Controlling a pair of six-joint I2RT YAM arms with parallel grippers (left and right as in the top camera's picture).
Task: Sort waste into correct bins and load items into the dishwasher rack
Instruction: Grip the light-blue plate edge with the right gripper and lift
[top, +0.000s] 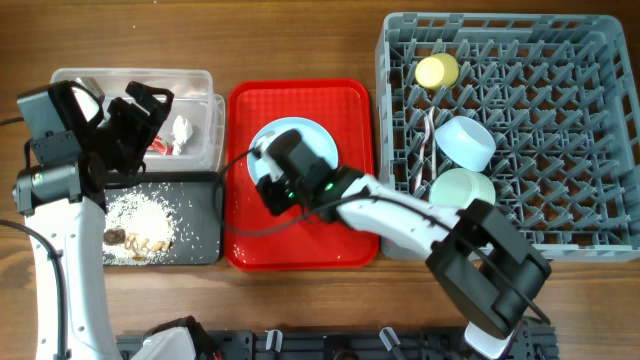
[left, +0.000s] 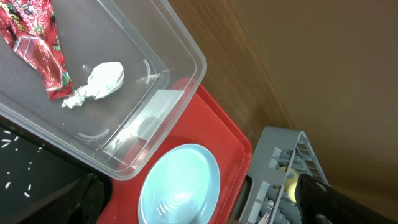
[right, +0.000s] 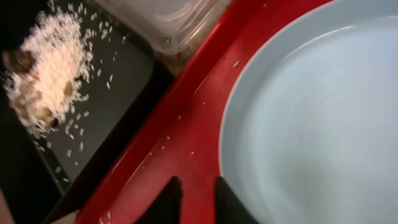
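Note:
The light-blue plate (top: 314, 138) lies on the flat red tray (top: 350, 235). My right gripper (top: 266, 182) is low over the tray at the plate's left rim (right: 298, 124). Its black fingertips (right: 169, 198) stand a narrow gap apart with only red tray between them, so it (right: 198, 194) is open. My left gripper (top: 140, 105) hovers wide open above the clear tub (top: 205, 78), which holds the red wrapper (left: 37, 43) and white tissue (left: 102, 81). Rice with brown bits (top: 135, 220) lies in the black tray (top: 200, 235).
The grey dishwasher rack (top: 570, 210) at the right holds a yellow cup (top: 437, 71), a light-blue bowl (top: 467, 140), a pale-green bowl (top: 462, 188) and white cutlery (top: 429, 135). A few rice grains (right: 180, 118) lie on the red tray.

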